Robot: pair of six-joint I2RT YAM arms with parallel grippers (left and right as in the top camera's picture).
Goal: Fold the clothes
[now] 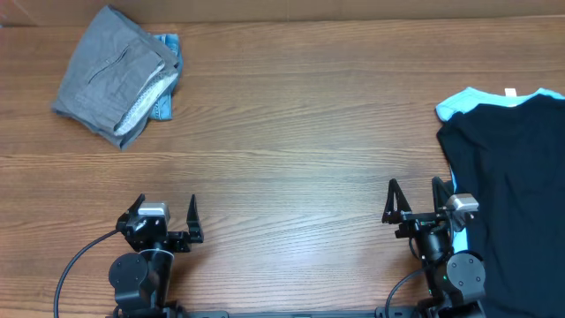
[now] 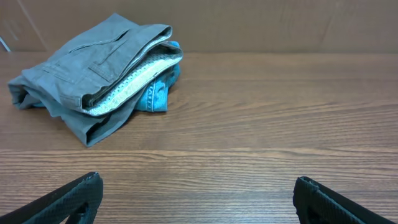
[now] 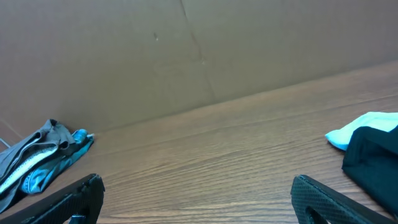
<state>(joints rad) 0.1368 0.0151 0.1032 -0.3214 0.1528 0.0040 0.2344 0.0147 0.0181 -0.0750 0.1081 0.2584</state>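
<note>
Overhead view, 12 o'clock taken as away from the robot. Nearest the base are the left hand (image 1: 166, 205), at 7 o'clock on the tabletop (image 1: 300, 132), and the right hand (image 1: 413, 190), at 5 o'clock. Both are spread wide and empty; each wrist view shows only bare wood between the fingertips.

Right side:
- Tee (image 1: 512, 185), black, lies just beside the right hand at its 3 o'clock. The cloth edge is close against the wrist; touching or not, cannot tell.
- It is laid out loose, not folded. Its long axis runs 6 to 12, alongside the hand rather than across it. Its right part is cut off by the frame.
- Light-blue garment (image 1: 459, 104) pokes out from under the tee's far corner, at about 1 o'clock from the right hand.

Left side, far:
- Grey shorts (image 1: 110, 75) sit at 11 o'clock from the left hand, well apart. They form a compact bundle with pale lining showing at the open edge.
- Denim shorts (image 1: 169, 44) lie underneath, with only a blue strip showing on the 3 o'clock side. The left wrist view agrees: grey on top of blue.

Judgement: the far-left stack looks finished and the tee pile is what remains. The right hand is much the nearer; the left would have to cross the whole tabletop. The coming move turns on the tee lying sideways from the right hand, not ahead of it. That calls for a swing toward 3 o'clock rather than a forward reach, taking an edge along the long axis.
</note>
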